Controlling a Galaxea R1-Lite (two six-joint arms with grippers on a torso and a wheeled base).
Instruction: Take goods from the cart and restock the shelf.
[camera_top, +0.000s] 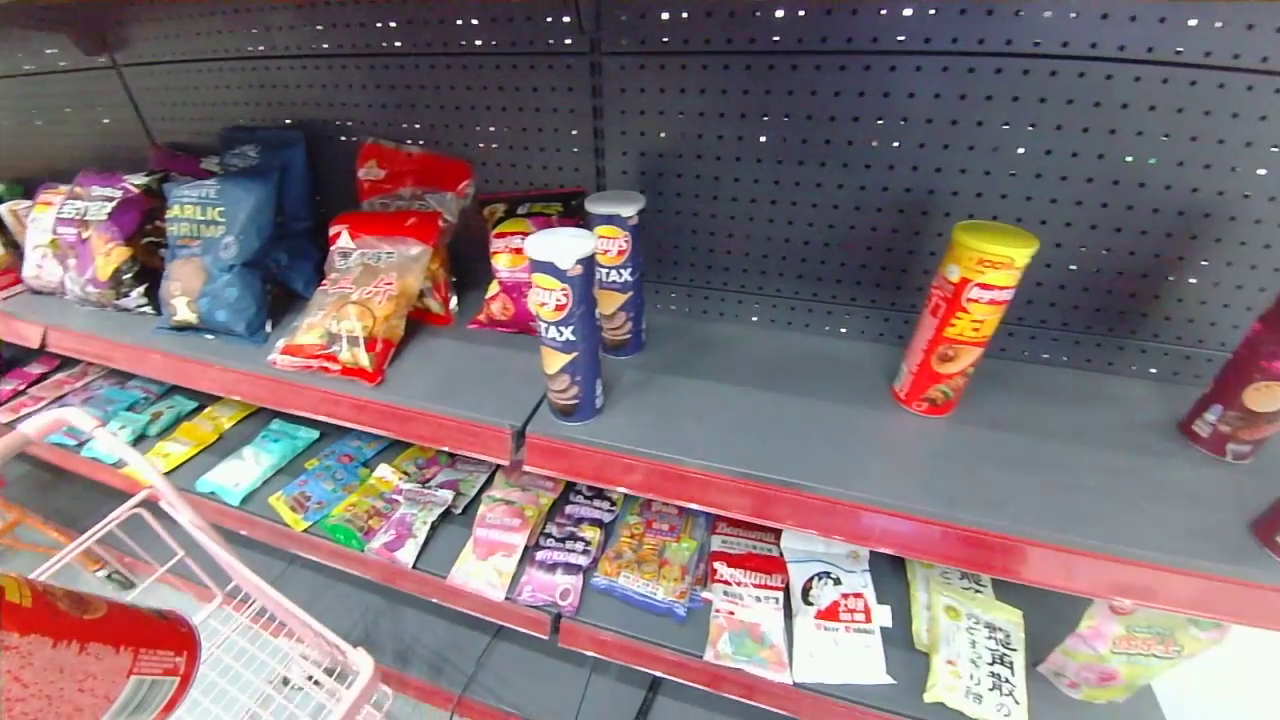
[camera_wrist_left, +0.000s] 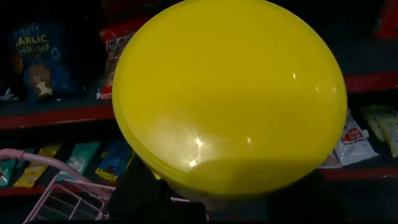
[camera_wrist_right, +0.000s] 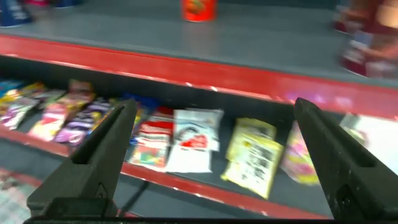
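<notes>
Shop aisle, red-edged shelves (camera_top: 800, 420) of snack bags (camera_top: 350, 300), chip cans (camera_top: 565, 325), pink cart (camera_top: 262, 655)

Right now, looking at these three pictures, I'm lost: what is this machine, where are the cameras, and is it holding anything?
It is a two-armed robot restocking a shop. The big picture comes from a camera on its head: the grey shelf holds snack bags, two blue cans and a red-and-yellow can, with the pink cart at lower left. The other two come from cameras on its wrists. The right gripper is open and empty, facing sweets packets on a lower shelf. A yellow lid sits close before the left wrist camera; it probably tops the red can by the cart, likely carried by the left arm, though the grip is hidden.
</notes>
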